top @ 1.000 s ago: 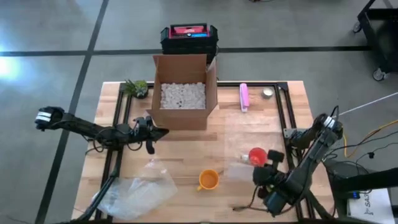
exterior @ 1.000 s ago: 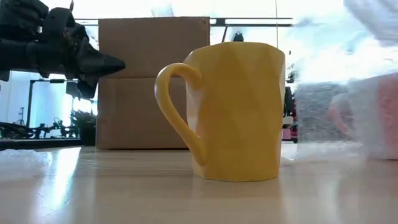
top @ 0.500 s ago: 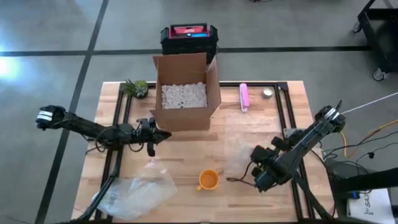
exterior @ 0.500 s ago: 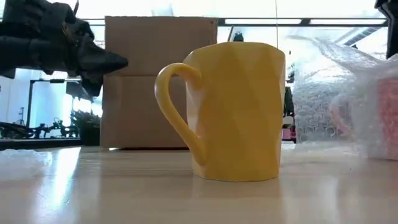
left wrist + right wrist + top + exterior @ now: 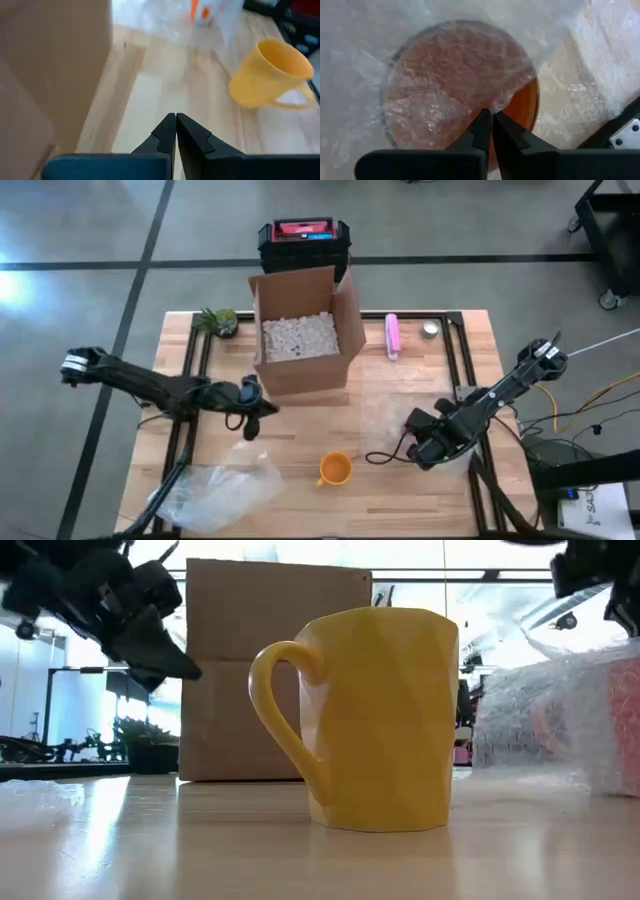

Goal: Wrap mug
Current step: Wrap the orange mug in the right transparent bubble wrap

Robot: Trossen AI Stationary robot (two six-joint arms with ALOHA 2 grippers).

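high view, going left to right with the cardboard box as landmark: a crumpled clear plastic sheet lies well in front of the box and to its left, likely spare wrapping. the left gripper hangs just off the box's front left corner, and its wrist view shows the fingers pressed together on nothing, and that arm is on the move, having just pushed the box askew. a yellow mug stands bare and upright in front of the box, apart from both arms, probably the next one due for wrapping. right of the box lie a pink object and a small round tin. further right and in front, a sheet of bubble wrap is spread on the table, and the right gripper sits at its near edge; its wrist view shows a red mug under the wrap, mouth up, with the fingers pinched narrow on a fold of film over the rim, seemingly drawing the sheet across the opening. count: two mugs, one wrapped and one bare; two pieces of wrapping; one box.
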